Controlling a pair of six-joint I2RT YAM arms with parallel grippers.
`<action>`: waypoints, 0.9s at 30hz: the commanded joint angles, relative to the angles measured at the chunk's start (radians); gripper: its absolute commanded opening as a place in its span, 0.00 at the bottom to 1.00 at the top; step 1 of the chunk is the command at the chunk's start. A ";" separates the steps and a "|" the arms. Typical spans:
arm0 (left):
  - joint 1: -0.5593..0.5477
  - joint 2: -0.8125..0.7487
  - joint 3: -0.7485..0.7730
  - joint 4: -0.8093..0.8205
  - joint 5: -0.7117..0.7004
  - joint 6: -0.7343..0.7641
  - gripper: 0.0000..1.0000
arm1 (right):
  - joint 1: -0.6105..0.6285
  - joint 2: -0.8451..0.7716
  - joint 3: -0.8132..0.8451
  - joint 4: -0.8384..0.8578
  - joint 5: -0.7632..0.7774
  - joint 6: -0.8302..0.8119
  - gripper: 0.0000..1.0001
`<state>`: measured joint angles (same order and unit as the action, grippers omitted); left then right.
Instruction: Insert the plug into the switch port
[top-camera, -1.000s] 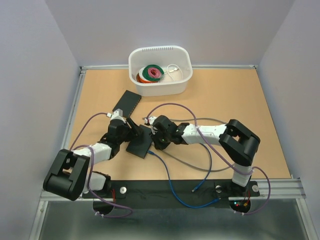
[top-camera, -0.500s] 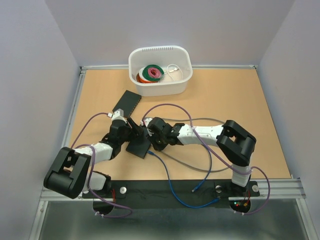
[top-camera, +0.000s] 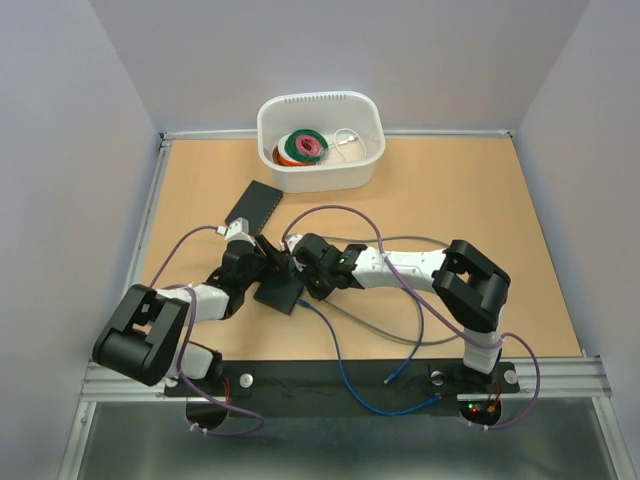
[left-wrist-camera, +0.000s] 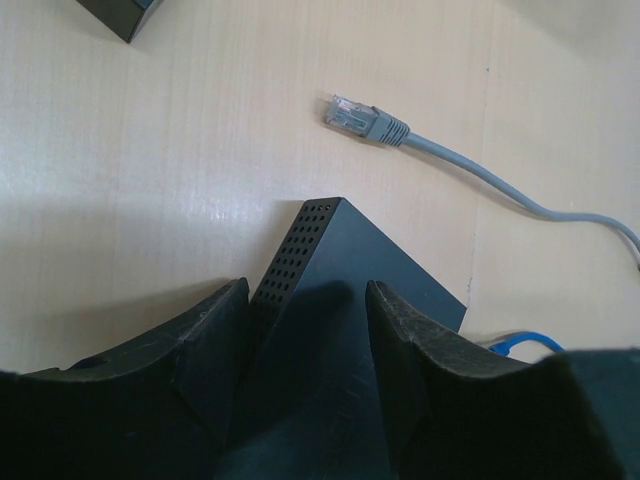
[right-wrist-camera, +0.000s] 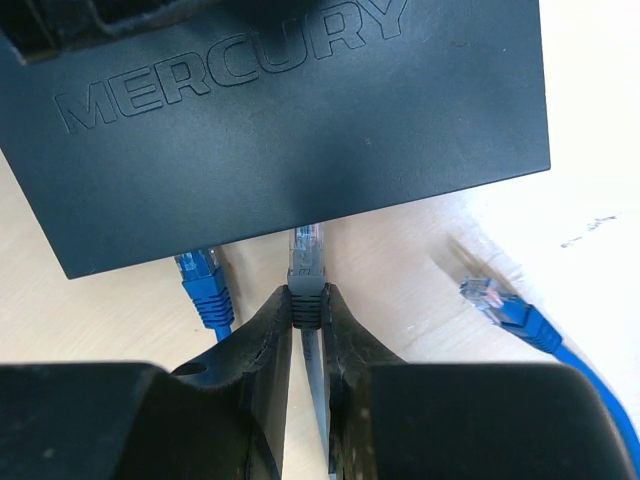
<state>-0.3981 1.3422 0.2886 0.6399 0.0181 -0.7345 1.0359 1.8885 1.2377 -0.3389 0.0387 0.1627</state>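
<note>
The black switch (top-camera: 279, 294) lies on the table between both arms. "MERCURY" is embossed on the switch (right-wrist-camera: 300, 110) top in the right wrist view. My right gripper (right-wrist-camera: 308, 297) is shut on the boot of a grey plug (right-wrist-camera: 307, 258), whose clear tip reaches the switch's near edge. My right gripper (top-camera: 301, 272) sits at the switch's right side. My left gripper (left-wrist-camera: 305, 300) is open, its fingers (left-wrist-camera: 215, 330) straddling a corner of the switch (left-wrist-camera: 350, 255). One finger stands beside the perforated side. My left gripper (top-camera: 267, 262) is at the switch's far edge.
A blue plug (right-wrist-camera: 205, 283) sits at the switch's edge left of the grey one. Another blue plug (right-wrist-camera: 490, 298) lies loose on the right. A second grey plug (left-wrist-camera: 362, 118) lies beyond the switch. A flat black device (top-camera: 252, 204) and a white tub (top-camera: 320, 101) of tape rolls stand farther back.
My right gripper has moved left with the grey plug, up to the switch's edge. My left arm has shifted slightly and its jaws have narrowed a little.
</note>
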 joint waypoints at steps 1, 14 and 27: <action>-0.033 0.043 0.001 -0.009 0.100 -0.028 0.60 | 0.012 -0.049 0.074 0.172 0.032 -0.040 0.01; -0.033 0.086 0.015 0.010 0.131 -0.019 0.58 | 0.012 -0.074 -0.018 0.320 -0.016 -0.088 0.00; -0.033 0.124 0.032 0.017 0.164 -0.008 0.57 | 0.013 -0.081 -0.081 0.422 -0.008 -0.184 0.00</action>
<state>-0.3973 1.4281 0.3107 0.7319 0.0441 -0.7219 1.0355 1.8580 1.1351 -0.1795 0.0444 0.0208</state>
